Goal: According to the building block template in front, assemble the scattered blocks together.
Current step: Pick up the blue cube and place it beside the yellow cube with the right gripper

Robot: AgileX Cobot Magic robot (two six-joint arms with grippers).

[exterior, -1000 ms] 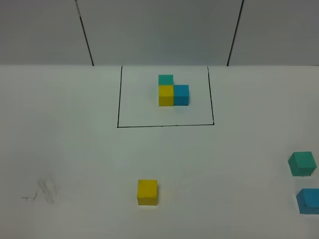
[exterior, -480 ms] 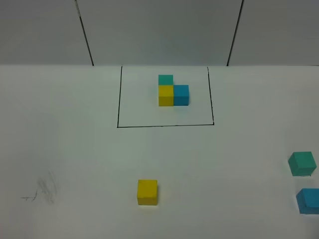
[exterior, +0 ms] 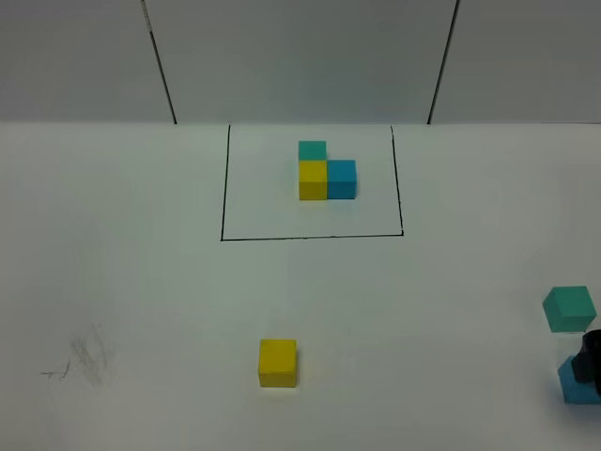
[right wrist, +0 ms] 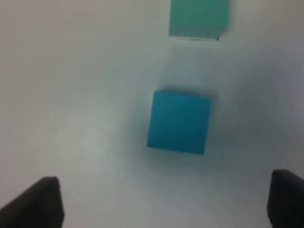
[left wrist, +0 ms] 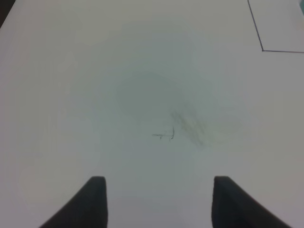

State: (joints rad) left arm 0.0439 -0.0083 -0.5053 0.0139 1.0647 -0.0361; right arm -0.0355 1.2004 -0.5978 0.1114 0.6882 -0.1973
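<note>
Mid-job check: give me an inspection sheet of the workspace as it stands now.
Surface: white table, black-line rectangle drawn on it.
Job's things: building block template inside the rectangle; yellow cube alone near front; teal-green cube and blue cube at right edge, apart.
Clutter: grey smudge at front left.
Grippers: left gripper open, empty; right gripper open over the blue cube, not touching.
Cables: nothing seen.
Surroundings: grey panelled wall.

I see a white table (exterior: pixel 141 282): template (exterior: pixel 324 172) inside black rectangle (exterior: pixel 310 237), far centre; yellow cube (exterior: pixel 278 363) front middle; teal cube (exterior: pixel 568 309) near blue cube (exterior: pixel 573 383), right edge; smudge (exterior: pixel 84 362) front left.
</note>
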